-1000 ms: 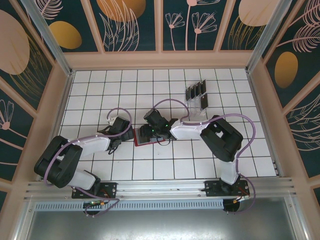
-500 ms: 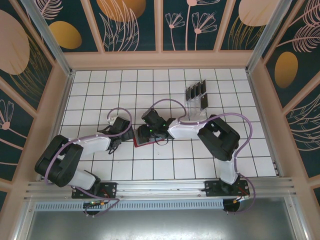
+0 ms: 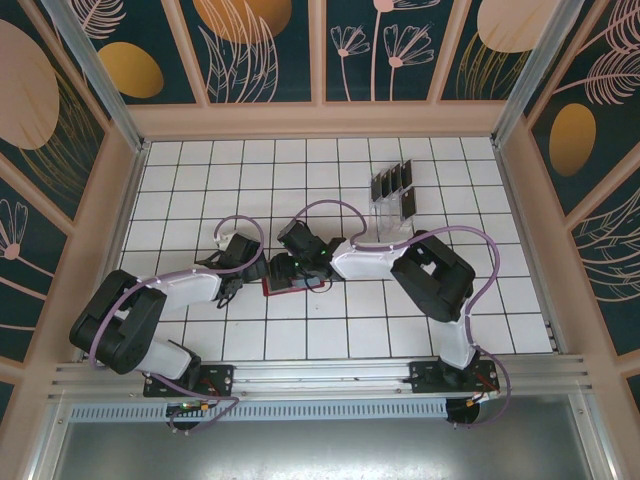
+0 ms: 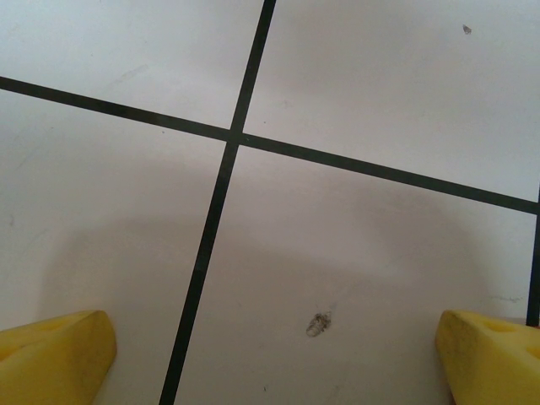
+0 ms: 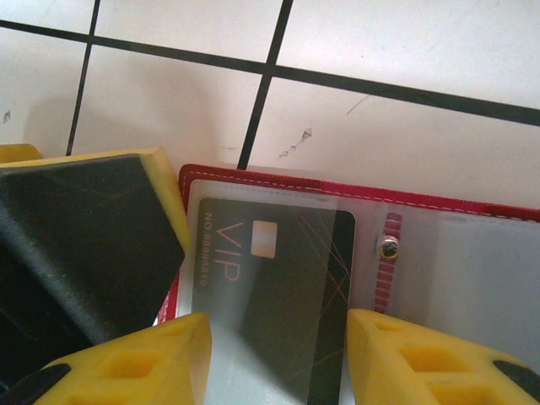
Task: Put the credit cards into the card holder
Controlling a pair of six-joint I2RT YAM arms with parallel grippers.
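R gripper is part open over a black VIP credit card (image 5: 274, 295) that is partly under the clear sleeve (image 5: 472, 278) of the red card holder (image 5: 278, 179), lying open beneath the fingers. L gripper (image 4: 274, 337) is hanging wide open over bare tile (image 4: 380, 84), just beside the holder.

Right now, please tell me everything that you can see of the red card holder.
The card holder lies open and flat on the white tiled table, under the right gripper. It looks like red leather, with pale stitching along its edge and clear plastic sleeves inside. A metal snap sits on a red strap at the fold. A black card marked VIP lies in one sleeve, between the yellow fingers; whether they press it, I cannot tell.
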